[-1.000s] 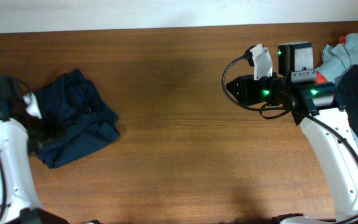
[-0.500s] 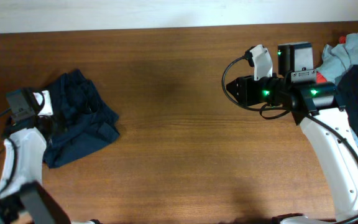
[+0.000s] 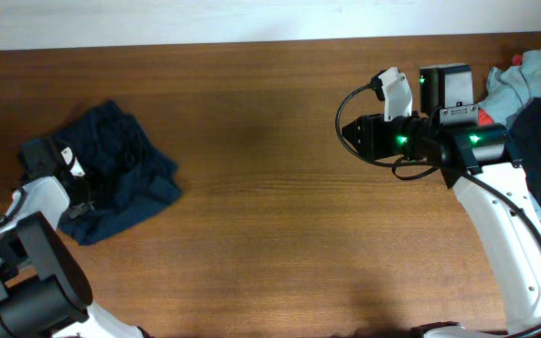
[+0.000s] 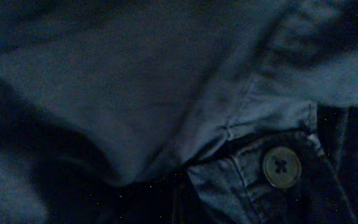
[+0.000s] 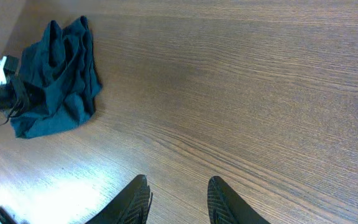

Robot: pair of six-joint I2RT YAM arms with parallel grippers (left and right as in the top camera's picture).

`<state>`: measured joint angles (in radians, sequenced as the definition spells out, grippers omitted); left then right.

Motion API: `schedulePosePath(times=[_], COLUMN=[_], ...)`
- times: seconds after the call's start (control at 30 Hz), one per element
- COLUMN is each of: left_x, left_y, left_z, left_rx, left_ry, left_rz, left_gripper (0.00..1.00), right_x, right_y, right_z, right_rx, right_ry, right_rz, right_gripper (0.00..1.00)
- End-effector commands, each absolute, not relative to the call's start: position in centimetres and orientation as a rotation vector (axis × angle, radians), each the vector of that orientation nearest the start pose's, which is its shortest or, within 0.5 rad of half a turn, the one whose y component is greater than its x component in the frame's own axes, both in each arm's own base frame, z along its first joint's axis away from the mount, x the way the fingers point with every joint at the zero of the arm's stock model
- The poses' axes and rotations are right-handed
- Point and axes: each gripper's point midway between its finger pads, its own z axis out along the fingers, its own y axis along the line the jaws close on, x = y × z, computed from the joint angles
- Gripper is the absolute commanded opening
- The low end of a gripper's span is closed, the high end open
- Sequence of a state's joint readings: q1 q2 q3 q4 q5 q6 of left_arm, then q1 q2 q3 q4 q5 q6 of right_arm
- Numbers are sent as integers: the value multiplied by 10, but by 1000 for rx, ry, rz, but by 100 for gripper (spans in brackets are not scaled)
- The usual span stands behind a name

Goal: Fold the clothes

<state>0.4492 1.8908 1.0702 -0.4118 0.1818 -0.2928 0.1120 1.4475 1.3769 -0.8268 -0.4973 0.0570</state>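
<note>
Overhead: navy shorts [image 3: 120,174] lie bunched and rumpled on the wooden table [image 3: 261,216] at about 9 o'clock, near the left edge. The left gripper [image 3: 74,187] sits on the 9 o'clock border of that heap, its arm coming up from 7 o'clock. The left wrist view is filled with dark blue cloth at very close range, with a seamed band and a round four-hole button [image 4: 281,167] at 4 o'clock. No fingers show there. The left fingers are clenched; whether a fold of the shorts is pinched between them cannot be told. The right gripper [image 3: 349,134] hangs over bare wood at about 2 o'clock, pointing toward 9 o'clock, well apart from the shorts. In the right wrist view its two fingers [image 5: 137,198] stand apart with only table grain between them: released, grasping nothing. The shorts appear there at 10 o'clock, with the left arm touching their edge. A pile of other garments [image 3: 538,94], light grey, red and dark, lies at the 3 o'clock edge, just beside the right arm
</note>
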Motion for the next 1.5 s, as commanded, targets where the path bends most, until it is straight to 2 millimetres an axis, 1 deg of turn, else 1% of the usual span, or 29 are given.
schedulePosePath(times=[0.0, 0.1, 0.2, 0.3, 0.33, 0.37, 0.43, 0.47, 0.5, 0.57, 0.63, 0.7, 0.77, 0.87, 0.9, 0.97, 1.0, 1.07, 1.2, 1.27, 1.33, 1.4, 1.43, 1.47], left_x=[341, 378, 398, 410, 418, 421, 431, 435, 437, 433, 423, 409, 392, 369, 366, 365, 368, 376, 388, 395, 400, 405, 405, 403], left_y=[113, 112, 113, 111, 108, 107, 103, 103, 102, 102, 106, 117, 133, 167, 175, 194, 201, 209, 226, 233, 235, 230, 226, 226], left_z=[-84, -75, -64, -55, -49, -46, -31, -24, -10, 7, 20, 33, 42, 58, 64, 75, 79, 84, 83, 76, 66, 51, 40, 31], left_rx=[-1573, -1551, -1636, -1681, -1641, -1619, -1484, -1407, -1289, -1166, -1075, -1028, -999, -1017, -1008, -975, -936, -847, -736, -654, -575, -476, -440, -443], left_ry=[2531, 2371, 2230, 2141, 2121, 2118, 2132, 2149, 2180, 2231, 2295, 2359, 2410, 2421, 2412, 2377, 2361, 2346, 2327, 2335, 2361, 2405, 2435, 2454], left_rz=[-450, -623, -725, -821, -877, -898, -952, -950, -933, -874, -765, -598, -400, -64, 11, 160, 212, 262, 323, 364, 382, 357, 339, 336], left_gripper=[0, 0, 0, 0, 0, 0, 0, 2, 6, 11, 16, 19, 21, 22, 23, 29, 31, 36, 37, 32, 29, 28, 25, 25], right_x=[363, 363, 363, 363, 363, 362, 362, 361, 361, 361, 361, 361, 361, 361, 361, 361, 361, 361, 361, 361, 361, 361, 361, 361], right_y=[124, 124, 124, 124, 124, 124, 124, 124, 124, 124, 124, 124, 124, 124, 124, 124, 124, 124, 124, 124, 124, 124, 124, 124], right_z=[248, 248, 248, 248, 248, 248, 247, 247, 247, 247, 247, 247, 247, 247, 247, 247, 247, 247, 247, 247, 247, 247, 247, 247], right_rx=[-277, -277, -277, -276, -276, -276, -275, -274, -274, -274, -274, -274, -274, -274, -274, -274, -274, -274, -262, -242, -242, -242, -242, -230], right_ry=[2409, 2409, 2409, 2410, 2413, 2413, 2418, 2420, 2421, 2421, 2421, 2420, 2420, 2420, 2420, 2420, 2420, 2420, 2424, 2428, 2428, 2428, 2428, 2431], right_rz=[685, 685, 685, 685, 685, 686, 686, 686, 687, 686, 686, 686, 686, 686, 686, 686, 686, 686, 691, 698, 698, 698, 699, 702], right_gripper=[36, 36, 36, 36, 35, 36, 35, 35, 36, 36, 35, 36, 36, 36, 36, 36, 35, 35, 36, 36, 36, 35, 35, 36])
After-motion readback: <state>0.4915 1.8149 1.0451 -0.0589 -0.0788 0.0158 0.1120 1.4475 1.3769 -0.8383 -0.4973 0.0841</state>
